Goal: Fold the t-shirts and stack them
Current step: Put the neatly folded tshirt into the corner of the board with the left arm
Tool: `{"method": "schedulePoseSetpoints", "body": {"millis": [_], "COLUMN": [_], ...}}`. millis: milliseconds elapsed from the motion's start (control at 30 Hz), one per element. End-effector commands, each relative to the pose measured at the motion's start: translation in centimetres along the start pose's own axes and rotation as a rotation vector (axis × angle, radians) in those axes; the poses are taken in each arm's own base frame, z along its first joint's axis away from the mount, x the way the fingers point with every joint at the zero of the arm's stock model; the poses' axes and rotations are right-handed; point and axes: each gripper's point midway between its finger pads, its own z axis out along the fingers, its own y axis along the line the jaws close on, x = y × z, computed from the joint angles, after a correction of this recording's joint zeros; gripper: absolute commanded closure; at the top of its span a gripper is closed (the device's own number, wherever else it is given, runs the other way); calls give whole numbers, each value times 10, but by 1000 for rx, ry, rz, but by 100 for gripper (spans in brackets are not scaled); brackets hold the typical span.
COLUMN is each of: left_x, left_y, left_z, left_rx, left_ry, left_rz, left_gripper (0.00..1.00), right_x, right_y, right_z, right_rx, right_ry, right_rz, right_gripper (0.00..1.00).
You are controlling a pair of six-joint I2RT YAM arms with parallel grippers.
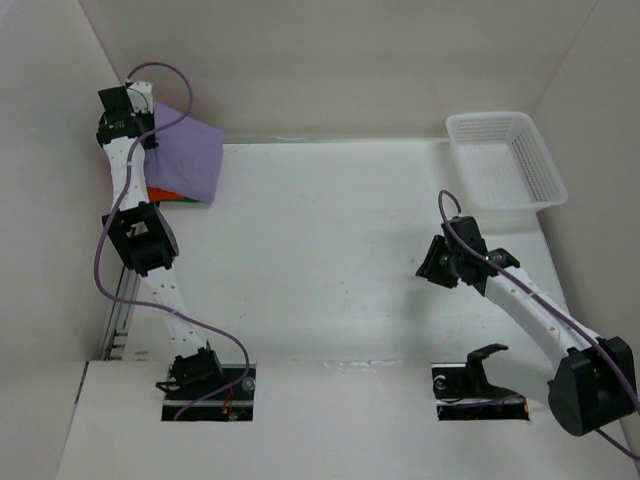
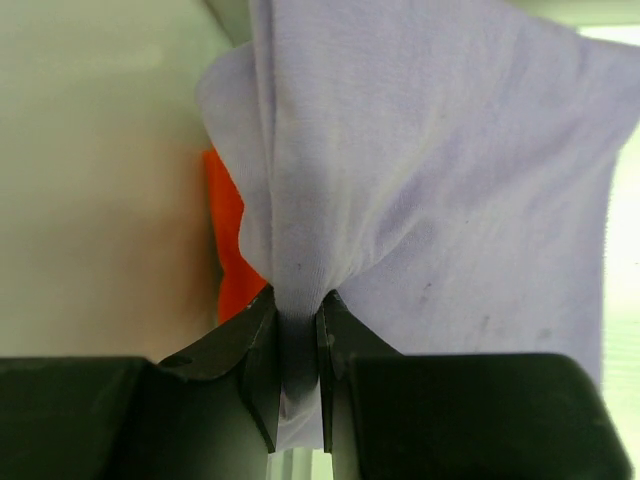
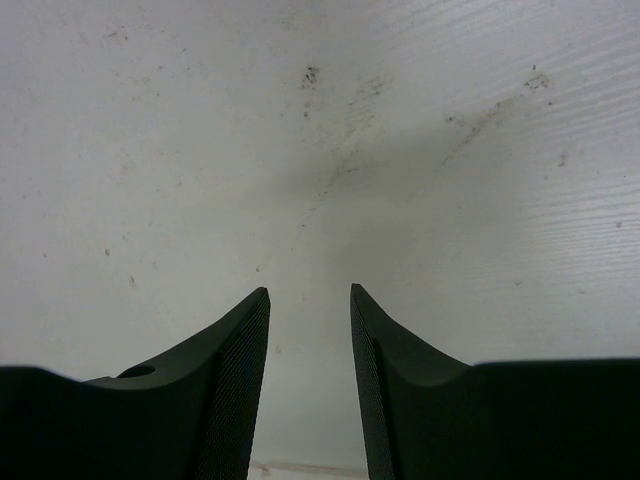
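Lavender t-shirt (image 1: 195, 158) at the far left corner of the counter (image 1: 330, 260), lying over an orange t-shirt (image 1: 162, 192) whose edge shows beneath it. The left end effector (image 2: 298, 350) pinches a gathered fold of the lavender cloth. The right end effector (image 3: 310, 370), over the right side of the counter, is spread and holds nothing, facing the scuffed white surface. A white mesh basket (image 1: 505, 160) sits at the far right corner, well apart from both shirts.
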Motion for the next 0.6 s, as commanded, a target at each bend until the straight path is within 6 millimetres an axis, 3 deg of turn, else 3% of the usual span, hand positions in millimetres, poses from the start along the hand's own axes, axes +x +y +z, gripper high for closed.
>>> {"method": "schedulePoseSetpoints", "body": {"millis": [0, 167, 300, 367, 467, 567], "left_x": [-91, -70, -34, -18, 1, -3], "left_y": [30, 42, 58, 68, 97, 120], "left_z": [-76, -55, -22, -9, 4, -3], "left_rx": [-87, -110, -157, -188, -299, -408], "left_ry": [-251, -198, -108, -72, -30, -45], "left_rz": [53, 62, 62, 56, 50, 47], "left_gripper": [100, 99, 92, 85, 64, 51], "right_x": [-16, -14, -11, -8, -4, 1], "right_y": [18, 26, 34, 38, 45, 52], "right_z": [-5, 0, 4, 5, 8, 10], "right_rx": [-39, -36, -36, -35, -37, -44], "right_ry": [-36, -11, 14, 28, 48, 70], "right_rz": [-31, -64, -105, -124, -151, -171], "right_gripper": [57, 56, 54, 52, 52, 51]}}
